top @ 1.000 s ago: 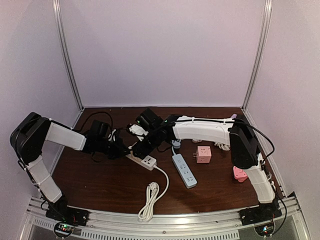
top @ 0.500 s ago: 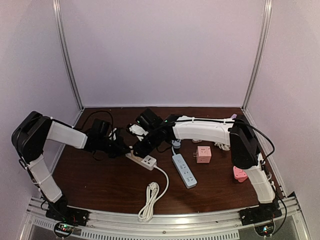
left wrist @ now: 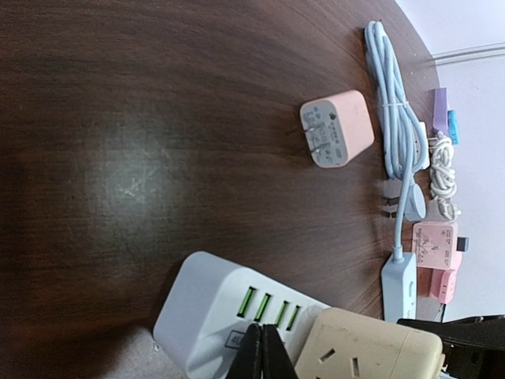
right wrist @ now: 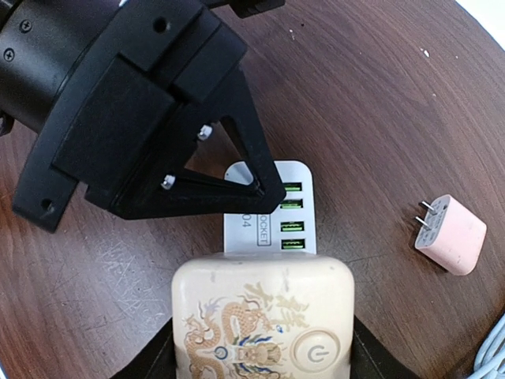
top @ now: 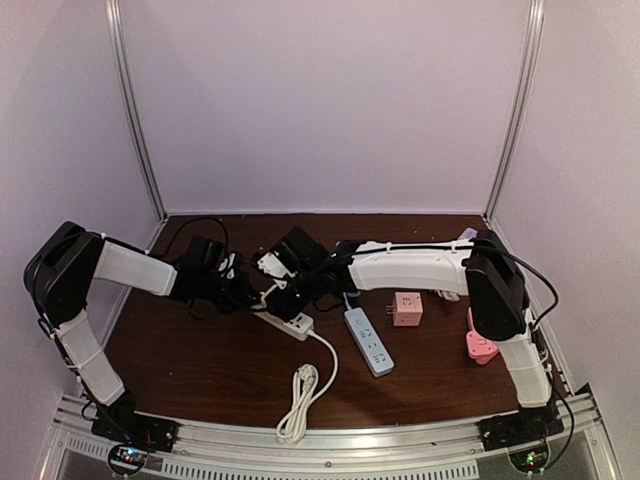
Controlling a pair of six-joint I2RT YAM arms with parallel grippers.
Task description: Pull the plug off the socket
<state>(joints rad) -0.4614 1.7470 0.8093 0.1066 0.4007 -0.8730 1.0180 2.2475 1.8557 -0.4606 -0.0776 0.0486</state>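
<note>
The plug [right wrist: 264, 324] is a cream cube with a dragon print and a power button. It sits on top of the white socket strip [right wrist: 268, 209], just in front of the strip's green USB ports. My right gripper [right wrist: 260, 355] is shut on the plug, one black finger on each side. My left gripper [left wrist: 263, 347] is shut, and its tips press down on the strip [left wrist: 213, 308] beside the plug [left wrist: 371, 351]. In the top view the two grippers meet over the strip [top: 292, 322], left gripper [top: 248, 293] beside right gripper [top: 283, 290]. The plug's pins are hidden.
A pink charger [left wrist: 335, 134] lies loose near the strip. A blue-white power strip [top: 368, 340], a pink cube socket [top: 406, 308] and a pink adapter [top: 480, 347] lie to the right. The strip's white cord is coiled near the front [top: 300, 395]. Black cables lie behind the left arm.
My right gripper has narrowed and closed on the cream plug, and its arm has shifted slightly. The left gripper stays pressed on the strip.
</note>
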